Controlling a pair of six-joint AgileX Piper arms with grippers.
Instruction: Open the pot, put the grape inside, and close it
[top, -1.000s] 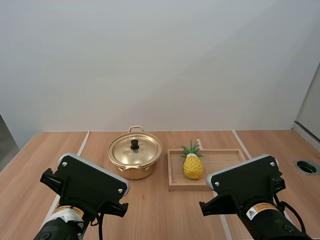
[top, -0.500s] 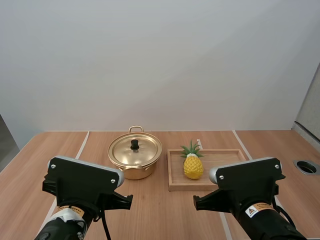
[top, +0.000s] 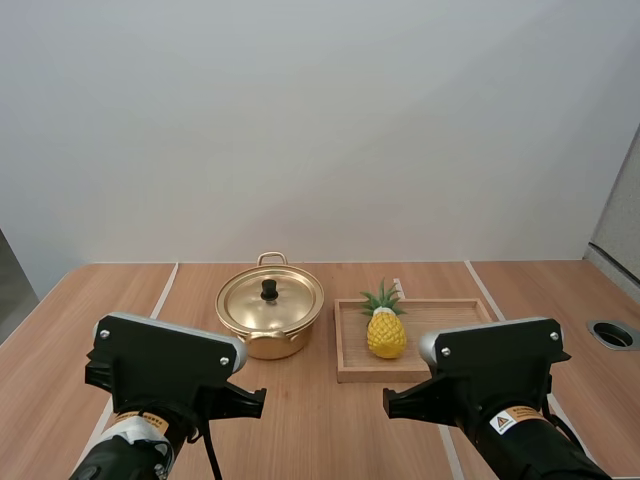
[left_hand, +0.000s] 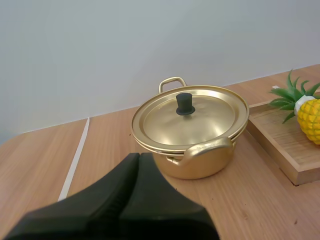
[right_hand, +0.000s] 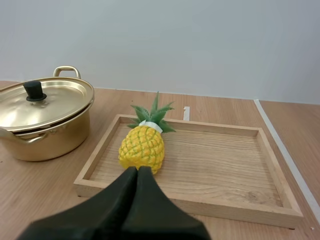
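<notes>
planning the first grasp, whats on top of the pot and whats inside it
A gold lid with a black knob sits closed on the pot. The lid hides whatever is inside.

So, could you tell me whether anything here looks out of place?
The fruit in the wooden tray is a pineapple, not the grape the task names; the lid sits squarely on the pot.

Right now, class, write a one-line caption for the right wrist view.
Shut right gripper faces a pineapple in a wooden tray, lidded gold pot beside it.
</notes>
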